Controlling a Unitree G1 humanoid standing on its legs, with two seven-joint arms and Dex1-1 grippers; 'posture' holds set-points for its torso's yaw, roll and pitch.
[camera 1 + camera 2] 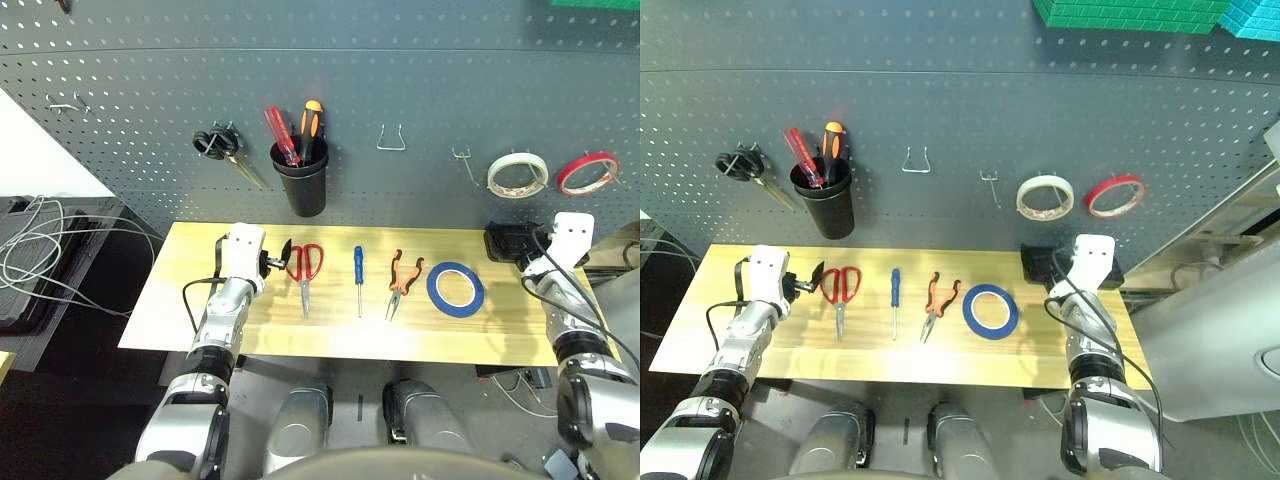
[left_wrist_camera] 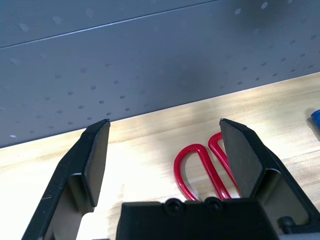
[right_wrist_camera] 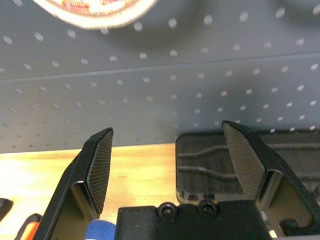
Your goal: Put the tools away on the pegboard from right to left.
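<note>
I take the large dark grey perforated pegboard [image 1: 420,70] as my landmark; it fills the wall behind the pale wooden tabletop [image 1: 330,335], and nothing from the row has gone up on it yet. Below the board, all four tools lie flat in a line on the wood. The blue tape ring [image 1: 455,286] sits furthest right, under the bare hook [image 1: 463,160] that stands just left of the hung white tape roll [image 1: 517,174] and red tape roll [image 1: 587,172]. Left of the ring come the orange-and-black-handled pliers [image 1: 400,280], then the small blue-handled screwdriver [image 1: 358,275], then the red-handled scissors [image 1: 306,268], which lie below the black plastic cup [image 1: 301,178] on the board.

My right gripper [image 3: 170,160] hovers near the board's foot over a black tray [image 3: 215,165], fingers spread wide and empty. My left gripper [image 2: 165,155] hangs beside the scissors, likewise spread and empty.

I judge this the opening step: going right to left, the ring is first, so I need the right arm swung inward and down onto it.
</note>
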